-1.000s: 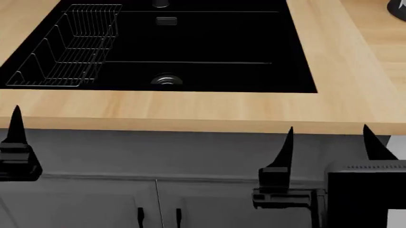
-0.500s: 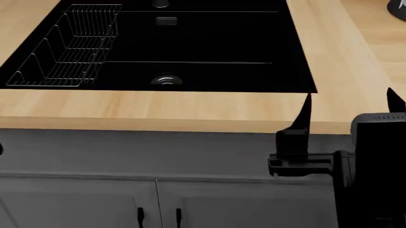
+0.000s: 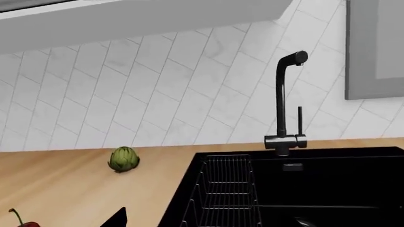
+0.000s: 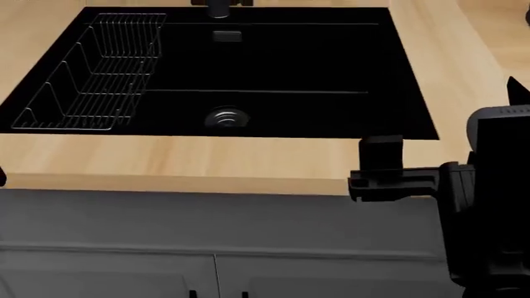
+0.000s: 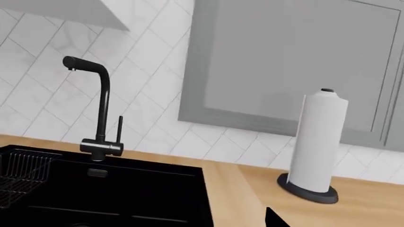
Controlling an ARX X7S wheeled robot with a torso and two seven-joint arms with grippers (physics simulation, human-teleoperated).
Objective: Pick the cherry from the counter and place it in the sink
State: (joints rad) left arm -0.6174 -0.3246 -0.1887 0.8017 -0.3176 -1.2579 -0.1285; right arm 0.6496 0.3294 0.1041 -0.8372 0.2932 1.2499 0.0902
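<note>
The cherry (image 3: 28, 224), tiny and red with a thin stem, lies on the wood counter (image 3: 69, 189) and is cut off by the edge of the left wrist view. It is out of the head view. One left fingertip (image 3: 117, 218) shows near it, well off the middle of the view. The other is lost against the black sink (image 3: 328, 189). In the head view the sink (image 4: 273, 62) has a round drain (image 4: 226, 117), and the left gripper (image 4: 2, 177) is a sliver at the edge. My right gripper (image 4: 453, 108) is open and empty over the counter's front right, beside the sink.
A wire rack (image 4: 95, 71) sits in the sink's left part. The black faucet (image 3: 285, 109) stands behind the basin. A green artichoke (image 3: 124, 159) lies on the counter near the tiled wall. A paper towel roll (image 5: 317, 142) stands right of the sink. Grey cabinet fronts (image 4: 207, 236) are below.
My right gripper has risen and moved forward from in front of the cabinets to above the counter edge. My left gripper has slid out at the head view's left. The head view has shifted slightly.
</note>
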